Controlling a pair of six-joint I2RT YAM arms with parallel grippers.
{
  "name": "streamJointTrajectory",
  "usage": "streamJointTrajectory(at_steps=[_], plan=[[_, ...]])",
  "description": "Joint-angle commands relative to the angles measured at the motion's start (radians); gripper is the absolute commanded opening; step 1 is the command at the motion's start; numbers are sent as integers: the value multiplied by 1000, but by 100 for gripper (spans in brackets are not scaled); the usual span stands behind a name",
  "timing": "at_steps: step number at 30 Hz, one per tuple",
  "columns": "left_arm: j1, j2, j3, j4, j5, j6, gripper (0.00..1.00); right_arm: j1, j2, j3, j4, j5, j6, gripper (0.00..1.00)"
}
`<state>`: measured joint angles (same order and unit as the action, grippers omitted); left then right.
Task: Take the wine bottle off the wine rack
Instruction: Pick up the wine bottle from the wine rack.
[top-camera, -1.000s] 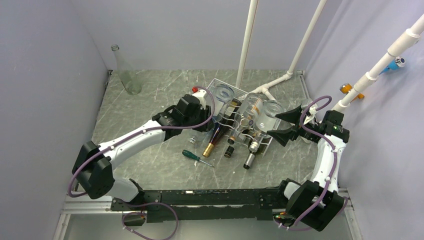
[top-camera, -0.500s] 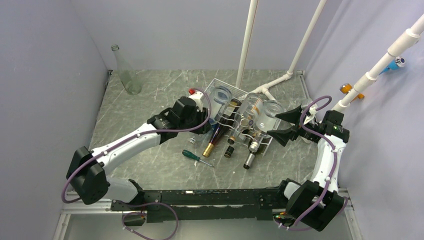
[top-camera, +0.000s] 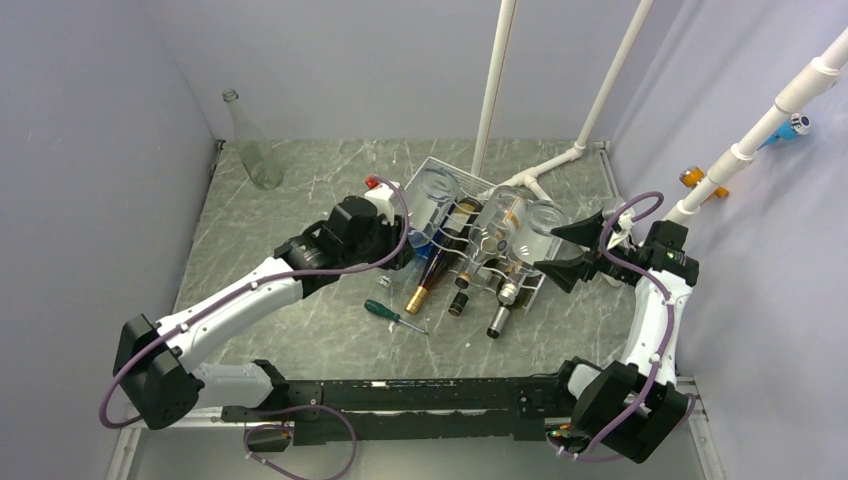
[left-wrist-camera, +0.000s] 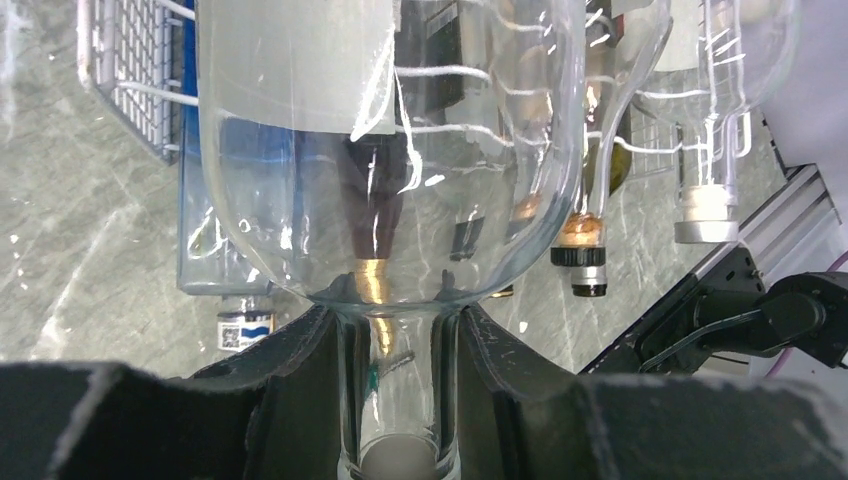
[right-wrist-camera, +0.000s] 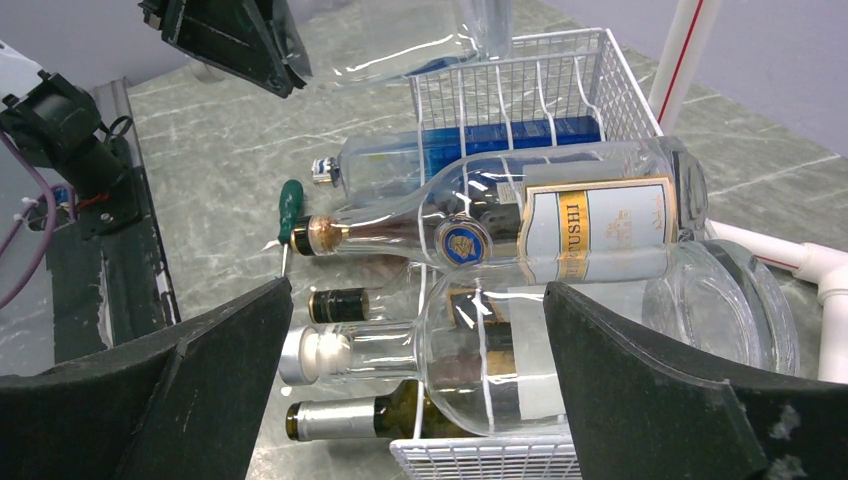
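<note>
The left gripper (left-wrist-camera: 400, 335) is closed part way on the neck of a clear wine bottle (left-wrist-camera: 380, 150), with a finger (left-wrist-camera: 300, 350) pressed to each side just behind the shoulder. The bottle's body reaches over the left end of the white wire wine rack (right-wrist-camera: 520, 90), where other bottles (right-wrist-camera: 560, 230) lie. The right gripper (right-wrist-camera: 416, 290) is spread wide beside the rack's right end, holding nothing.

Enclosure seen from above: plain lavender-grey walls (top-camera: 90, 150) at left, rear and right bound a grey, white-veined marbled tabletop (top-camera: 300, 170); white pipes (top-camera: 493, 90) rise at upper centre and right.
</note>
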<state>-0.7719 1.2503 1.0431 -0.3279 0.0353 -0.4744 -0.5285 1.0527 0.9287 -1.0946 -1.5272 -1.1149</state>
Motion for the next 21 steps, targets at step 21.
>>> streamJointTrajectory(at_steps=[21], plan=[[5, -247, 38, 10, -189, 117, 0, 5, -19, 22, 7, -22, -46, 100]])
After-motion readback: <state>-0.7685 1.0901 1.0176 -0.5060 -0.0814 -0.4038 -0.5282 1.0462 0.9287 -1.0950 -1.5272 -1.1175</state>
